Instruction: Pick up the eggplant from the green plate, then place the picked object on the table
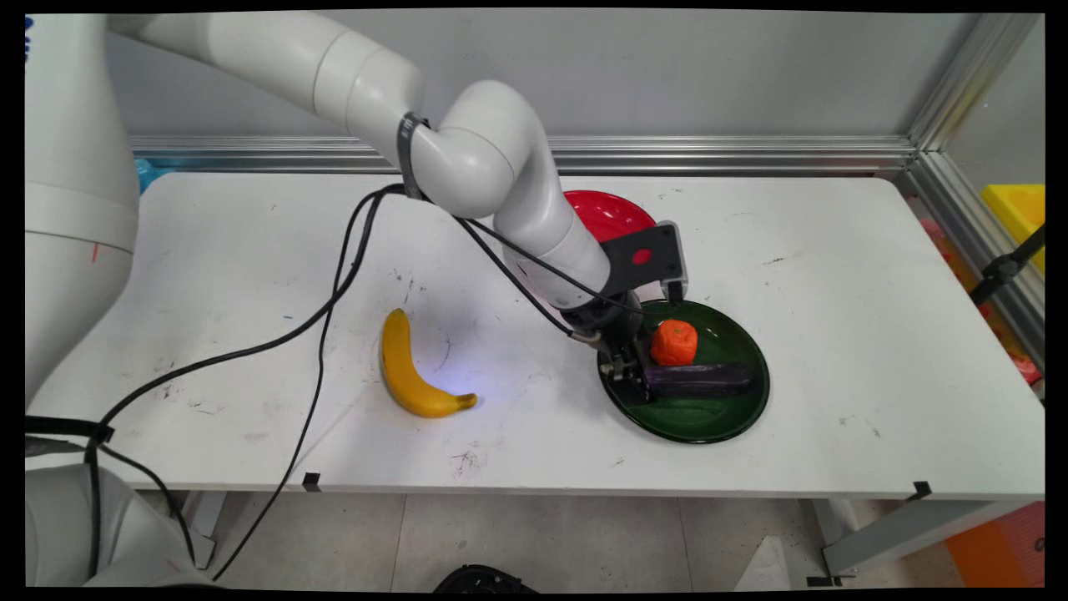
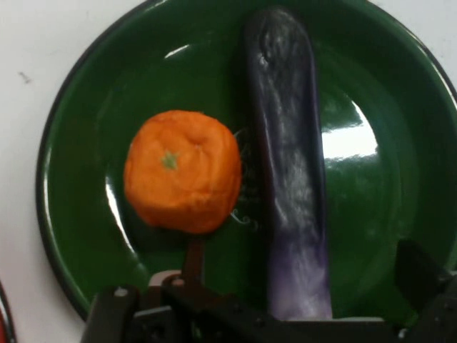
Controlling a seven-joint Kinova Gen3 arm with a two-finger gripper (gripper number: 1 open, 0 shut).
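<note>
On the white table, the gripper straddles the eggplant.

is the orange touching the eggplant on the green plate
Apart. In the hand view a thin strip of green plate shows between the orange and the eggplant along the orange's nearest side. The main view is too oblique to confirm.
</note>
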